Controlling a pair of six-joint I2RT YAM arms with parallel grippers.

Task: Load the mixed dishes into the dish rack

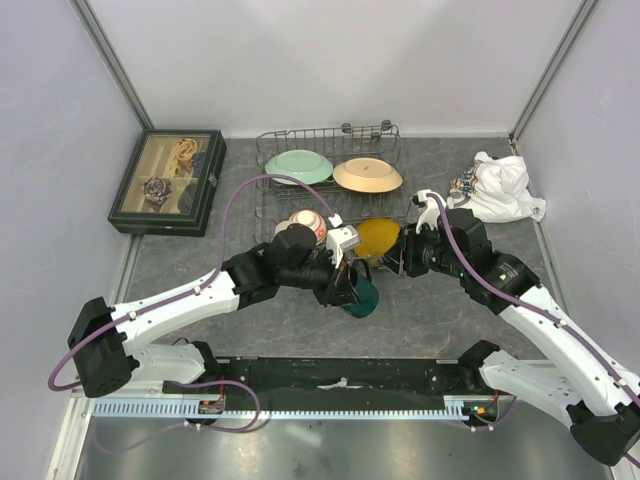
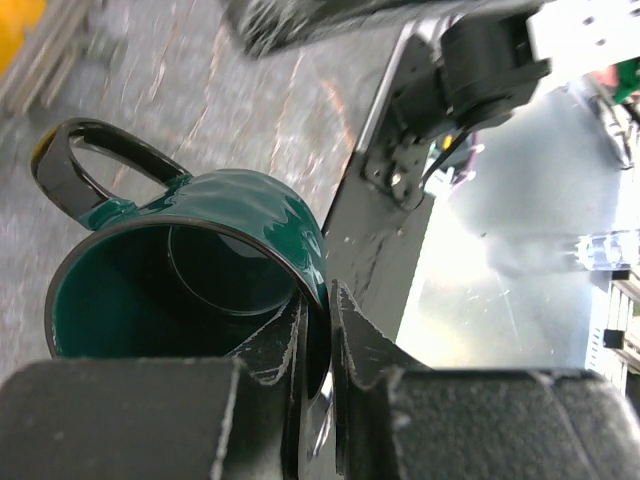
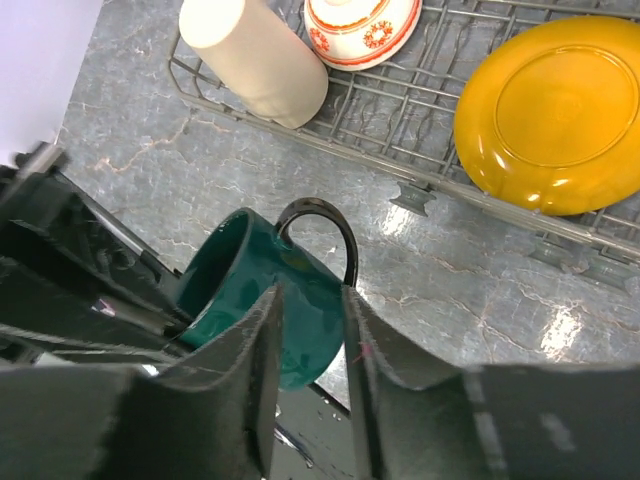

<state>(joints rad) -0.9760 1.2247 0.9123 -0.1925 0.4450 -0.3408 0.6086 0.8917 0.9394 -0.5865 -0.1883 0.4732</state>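
My left gripper (image 1: pixel 345 283) is shut on the rim of the dark green mug (image 1: pixel 364 299), held tipped on its side just in front of the dish rack (image 1: pixel 268 160). In the left wrist view one finger is inside and one outside the mug (image 2: pixel 200 260) wall, at the gripper (image 2: pixel 320 295). My right gripper (image 1: pixel 398 258) is open and empty; the mug (image 3: pixel 305 330) shows beyond its gripper (image 3: pixel 310 292) gap. The rack holds the pale green plate (image 1: pixel 298 165), tan plate (image 1: pixel 367 175), yellow plate (image 3: pixel 555 110), red-orange bowl (image 3: pixel 360 25) and beige cup (image 3: pixel 255 60).
A dark glass-topped display box (image 1: pixel 168 180) stands at the back left. A white cloth bundle (image 1: pixel 500 185) lies at the back right. Walls close in the table on three sides. The arms' black base rail (image 1: pixel 340 375) runs along the near edge.
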